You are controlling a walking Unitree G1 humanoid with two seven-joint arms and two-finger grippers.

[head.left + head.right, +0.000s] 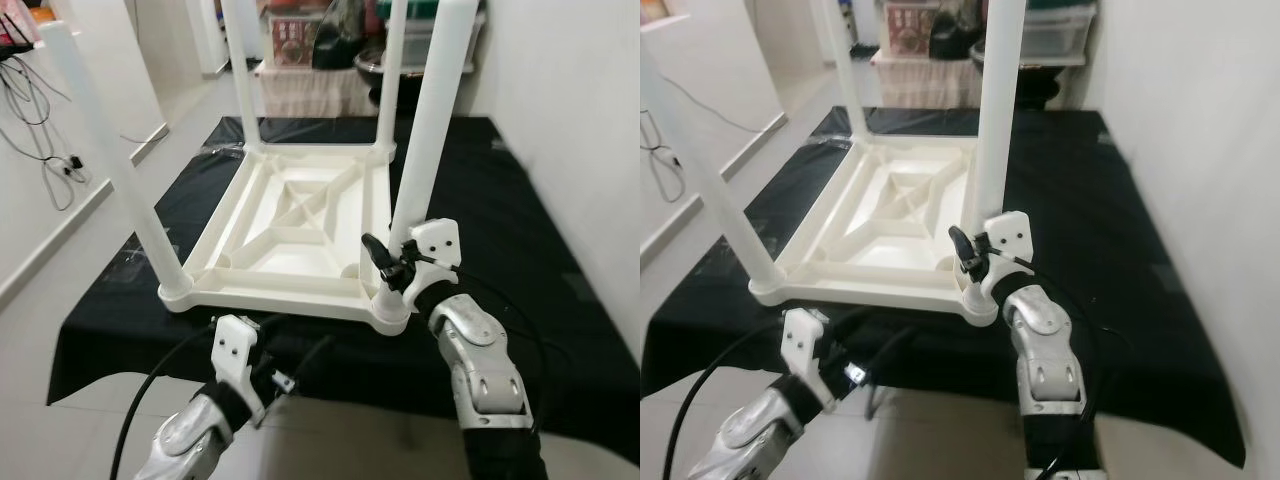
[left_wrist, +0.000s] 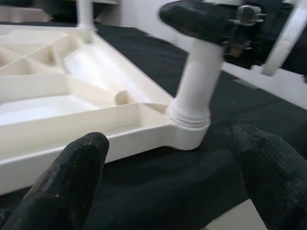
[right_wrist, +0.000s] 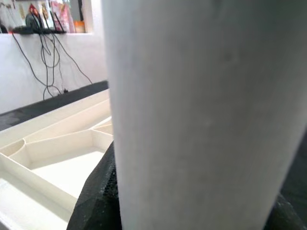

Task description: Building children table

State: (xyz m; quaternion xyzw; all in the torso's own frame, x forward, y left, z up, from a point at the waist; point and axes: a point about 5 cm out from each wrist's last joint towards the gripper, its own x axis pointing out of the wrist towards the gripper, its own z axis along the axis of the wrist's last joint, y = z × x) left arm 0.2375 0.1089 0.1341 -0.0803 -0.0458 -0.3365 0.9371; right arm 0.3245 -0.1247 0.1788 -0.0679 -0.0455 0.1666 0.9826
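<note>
Left eye view showed a black cloth sheet [image 1: 520,260] spread over a work table, its far edge running to the white wall. On the middle of that sheet lay the upturned white plastic children's table top [image 1: 290,235], ribbed underside facing up, with a cross-braced panel at its centre. Four round white plastic legs stood upright from its corners. The near-right leg [image 1: 425,140] rose from the corner socket nearest the robot's right arm. The right tool [image 1: 385,262] was closed around that leg just above the socket, one black finger curling across the front; in the right wrist view the leg [image 3: 201,110] sat pressed against the black fingers [image 3: 96,201]. The left tool [image 2: 168,187] hung low before the near edge of the table top, near the sheet's near edge, its two black fingers spread apart and holding nothing. Black cables [image 1: 40,130] trailed down the left wall.
</note>
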